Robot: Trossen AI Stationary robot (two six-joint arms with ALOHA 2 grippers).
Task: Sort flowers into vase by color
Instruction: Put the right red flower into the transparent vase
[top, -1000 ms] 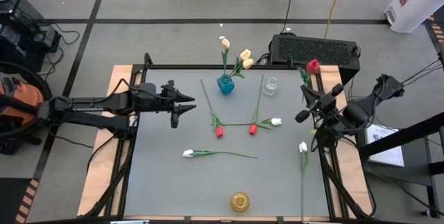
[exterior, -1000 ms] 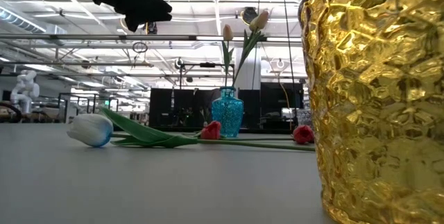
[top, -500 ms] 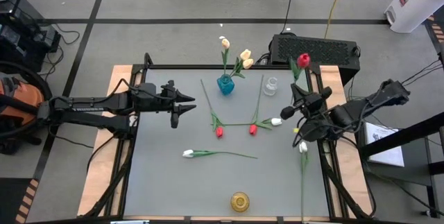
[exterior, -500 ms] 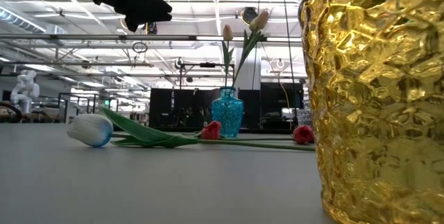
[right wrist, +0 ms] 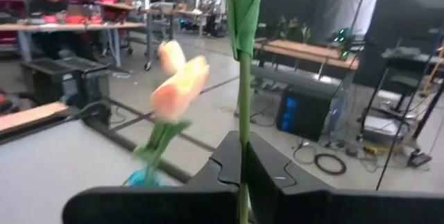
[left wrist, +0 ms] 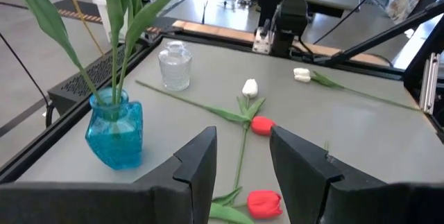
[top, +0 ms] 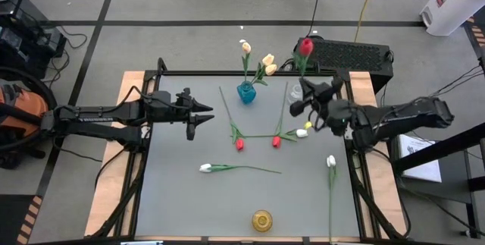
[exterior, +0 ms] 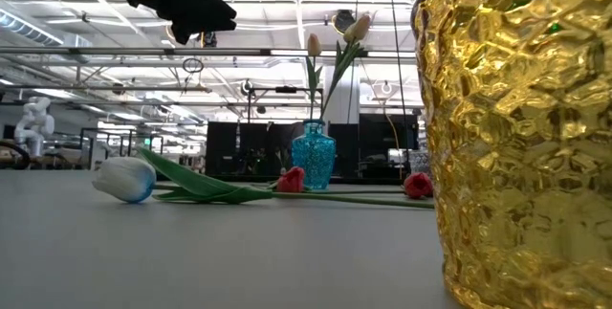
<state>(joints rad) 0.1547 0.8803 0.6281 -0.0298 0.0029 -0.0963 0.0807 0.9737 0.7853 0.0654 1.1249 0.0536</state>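
Note:
My right gripper [top: 303,99] is shut on a red tulip whose bud [top: 305,46] stands above the table's far right corner, close to the small clear vase [top: 295,93]. The blue vase [top: 246,92] holds cream-yellow tulips [top: 267,63]. On the table lie two red tulips [top: 239,144] [top: 276,140] and three white ones [top: 301,133] [top: 205,168] [top: 331,161]. The gold vase [top: 262,220] stands at the near edge. My left gripper [top: 198,114] hovers open at mid-left, its fingers [left wrist: 198,161] pointing toward the blue vase [left wrist: 114,132]. My right gripper [right wrist: 243,156] pinches the red tulip's green stem [right wrist: 243,113] between its two fingers [right wrist: 222,158]. The fingers lie across the stem. The tulip is lifted clear and stands roughly upright, with stem and leaf rising above the fingers.
A black box [top: 345,52] sits just beyond the far edge behind the held tulip. The table frame's rails [top: 356,177] run along both sides. Open grey tabletop [top: 197,207] lies near the left and front. In the low view the gold vase [exterior: 516,137] fills the right side.
My right gripper has moved toward the table's left and far edge, from the right rail to beside the clear vase, carrying the red tulip. The bud has travelled with it up over the far edge. The left arm has kept still.

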